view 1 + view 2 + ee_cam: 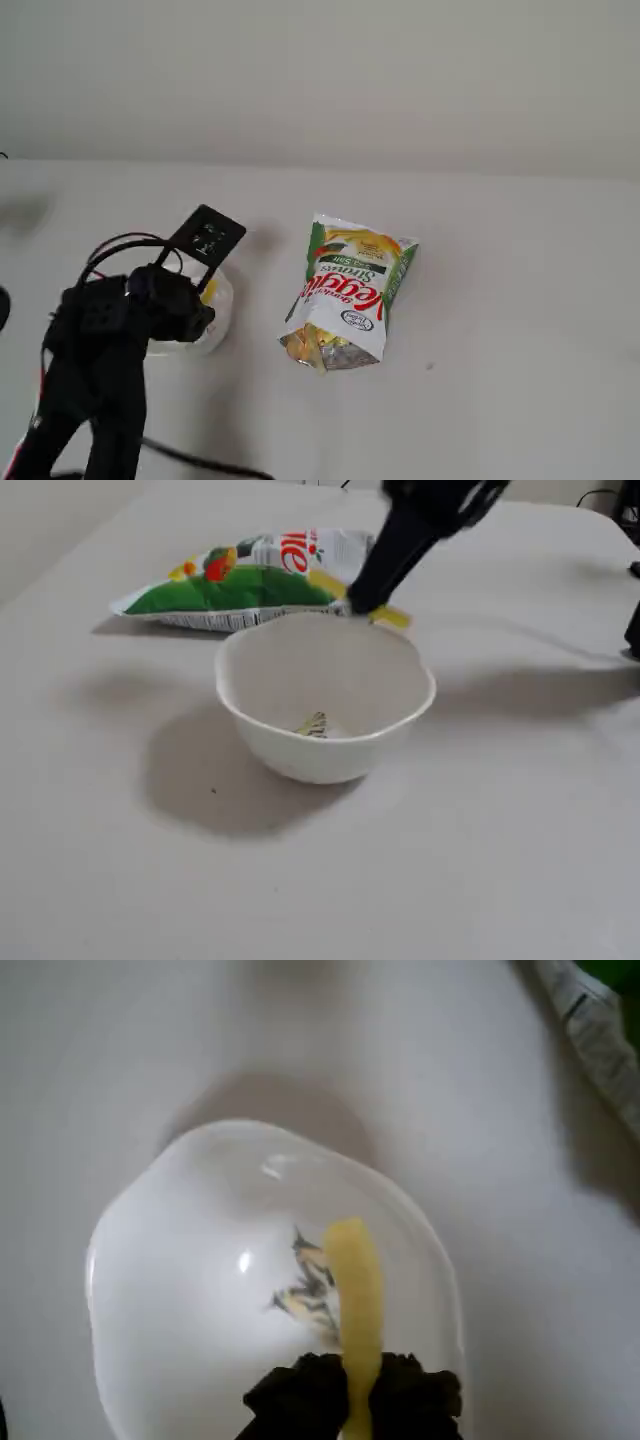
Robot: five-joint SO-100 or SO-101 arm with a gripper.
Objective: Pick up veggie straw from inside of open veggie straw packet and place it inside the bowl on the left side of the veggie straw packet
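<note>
- While the pincer [357, 1400] is clamped on the veggie straw [355, 1300], it hangs right above the bowl [170, 1290], as the wrist view shows.
- Picking the straw out of the veggie straw packet [345, 290] looks done. Letting go so it drops in is what is left.
- Seen in a fixed view, the bowl [300, 730] holds no straw yet, only its small grey picture.
- More yellow pieces show at the packet's open end, at 6 o'clock on the packet in a fixed view.
- Everything sits on a plain white desk [480, 860] beside a bare pale wall [320, 70].
</note>
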